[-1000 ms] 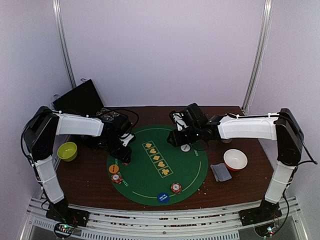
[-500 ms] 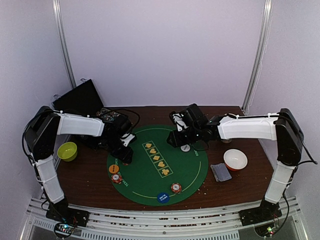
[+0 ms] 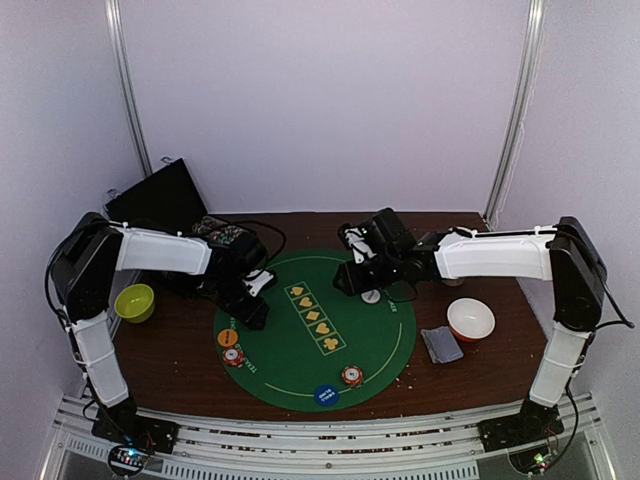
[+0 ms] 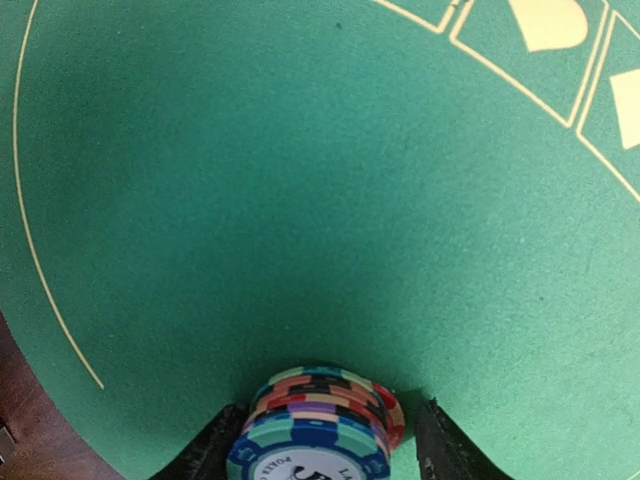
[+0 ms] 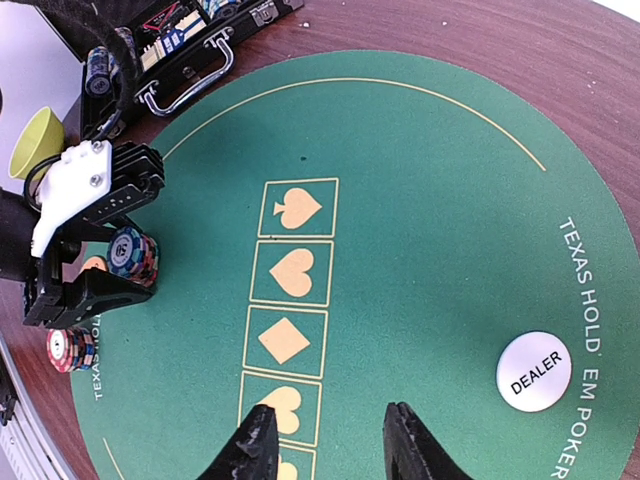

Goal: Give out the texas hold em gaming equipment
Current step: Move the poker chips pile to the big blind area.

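The left claw [image 4: 328, 452] is parted around a small stack of multicoloured poker chips [image 4: 318, 420], which stands between its fingers on the round green felt mat [image 4: 300, 200] spread on the brown wooden desk [image 3: 480, 370]. A sliver of shadow is visible between the stack and one finger; at the other finger contact cannot be ruled out. The step in hand is judged to be the setting-down of this stack at the left side of the mat, just far of a flat orange disc [image 3: 228, 338] and a second chip stack [image 3: 233, 356]. It would be done well if the jaws were widened evenly and the claw drawn straight up, since the chips look slightly staggered and a sideways brush could spill them. The right claw [image 5: 330, 440] is held over the far middle of the mat, moderately apart and empty, with the white round dealer disc [image 5: 540, 372] near it.
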{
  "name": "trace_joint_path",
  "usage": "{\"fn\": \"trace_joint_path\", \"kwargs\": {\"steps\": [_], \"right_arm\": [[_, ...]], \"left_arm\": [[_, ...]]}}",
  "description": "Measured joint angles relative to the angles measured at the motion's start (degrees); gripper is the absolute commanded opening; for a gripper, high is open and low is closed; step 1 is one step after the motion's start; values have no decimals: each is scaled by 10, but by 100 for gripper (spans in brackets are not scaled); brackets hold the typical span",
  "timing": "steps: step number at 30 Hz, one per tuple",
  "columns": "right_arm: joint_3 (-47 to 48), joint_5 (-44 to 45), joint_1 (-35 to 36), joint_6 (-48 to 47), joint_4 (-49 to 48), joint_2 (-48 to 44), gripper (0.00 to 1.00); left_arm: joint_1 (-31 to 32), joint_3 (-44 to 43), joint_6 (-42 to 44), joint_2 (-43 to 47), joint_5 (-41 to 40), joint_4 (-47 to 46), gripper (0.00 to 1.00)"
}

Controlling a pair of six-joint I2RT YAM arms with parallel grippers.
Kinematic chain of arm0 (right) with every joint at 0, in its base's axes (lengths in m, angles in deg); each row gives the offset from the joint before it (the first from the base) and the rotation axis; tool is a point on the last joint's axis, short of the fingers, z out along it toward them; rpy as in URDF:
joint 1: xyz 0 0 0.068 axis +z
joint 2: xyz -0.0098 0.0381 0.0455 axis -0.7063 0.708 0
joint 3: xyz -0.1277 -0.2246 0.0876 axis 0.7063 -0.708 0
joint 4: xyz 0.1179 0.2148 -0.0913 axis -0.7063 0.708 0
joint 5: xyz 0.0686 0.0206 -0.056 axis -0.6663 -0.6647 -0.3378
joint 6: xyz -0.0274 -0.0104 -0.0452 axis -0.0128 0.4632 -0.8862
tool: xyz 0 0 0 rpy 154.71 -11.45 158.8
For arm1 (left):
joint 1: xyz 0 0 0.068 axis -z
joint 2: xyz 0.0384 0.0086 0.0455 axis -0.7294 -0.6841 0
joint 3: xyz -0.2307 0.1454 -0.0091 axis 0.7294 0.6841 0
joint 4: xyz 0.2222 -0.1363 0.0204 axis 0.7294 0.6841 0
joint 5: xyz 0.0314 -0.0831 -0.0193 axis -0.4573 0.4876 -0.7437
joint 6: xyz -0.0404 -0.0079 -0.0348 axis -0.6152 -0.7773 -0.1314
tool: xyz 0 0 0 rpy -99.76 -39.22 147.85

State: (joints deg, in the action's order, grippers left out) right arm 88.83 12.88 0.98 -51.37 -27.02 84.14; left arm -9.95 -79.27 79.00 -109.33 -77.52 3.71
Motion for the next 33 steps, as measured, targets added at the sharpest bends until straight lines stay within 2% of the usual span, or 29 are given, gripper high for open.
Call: {"fn": "trace_joint_path", "kwargs": {"steps": [2,5,8,19,30,33], "right_arm": [[0,-1,0,0,-1,2,39],[0,-2,0,0,-2,5,39],[0,-2,0,0,-2,7,39],[0,-2,0,-3,-2,7,39],[0,-2,0,-12,1,7,39],[0,-1,0,-13,2,7,39]], "left_arm": [[2,0,5,-1,-7,1,54],[5,0,7,-1,-19,1,40],[9,0,11,-2,-28,0,32],[-4,0,10,-2,-25,-1,11],[-104,12,12,7,-23,-10,9],[-106,15,14,8,-23,-13,16]]}}
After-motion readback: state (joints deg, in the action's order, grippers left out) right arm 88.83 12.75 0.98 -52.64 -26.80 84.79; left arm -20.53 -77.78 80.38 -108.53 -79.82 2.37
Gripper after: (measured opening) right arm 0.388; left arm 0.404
